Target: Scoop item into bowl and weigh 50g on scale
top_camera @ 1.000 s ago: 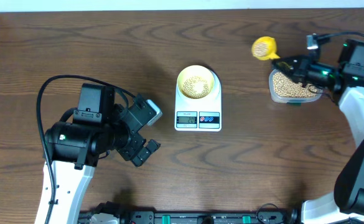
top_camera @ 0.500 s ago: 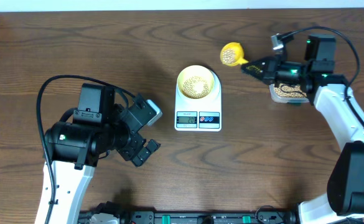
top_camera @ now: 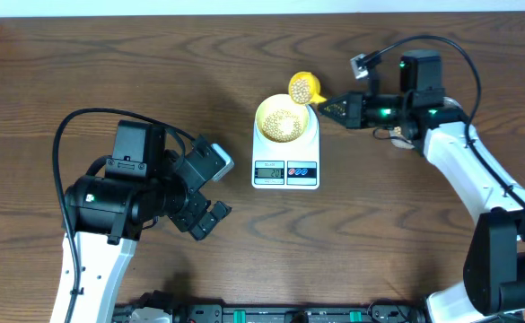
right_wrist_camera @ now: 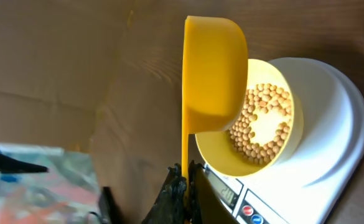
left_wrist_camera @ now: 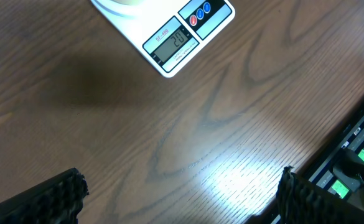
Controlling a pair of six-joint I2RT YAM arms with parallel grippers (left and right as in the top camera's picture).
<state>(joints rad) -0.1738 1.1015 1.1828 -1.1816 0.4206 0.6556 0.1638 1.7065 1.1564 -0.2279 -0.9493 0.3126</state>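
near the left front of the table (top_camera: 83, 72): left pincer (top_camera: 219, 190) spread wide, holding nothing, well apart from the scale (top_camera: 284, 170). scale at mid-table, display showing digits. bowl (right_wrist_camera: 222, 155) sits on the scale's far half, with a layer of beans (right_wrist_camera: 262, 124) inside. right pincer (right_wrist_camera: 185, 183) clamped on the handle of the yellow scoop (right_wrist_camera: 213, 74). scoop held upright over the bowl's far-right rim.
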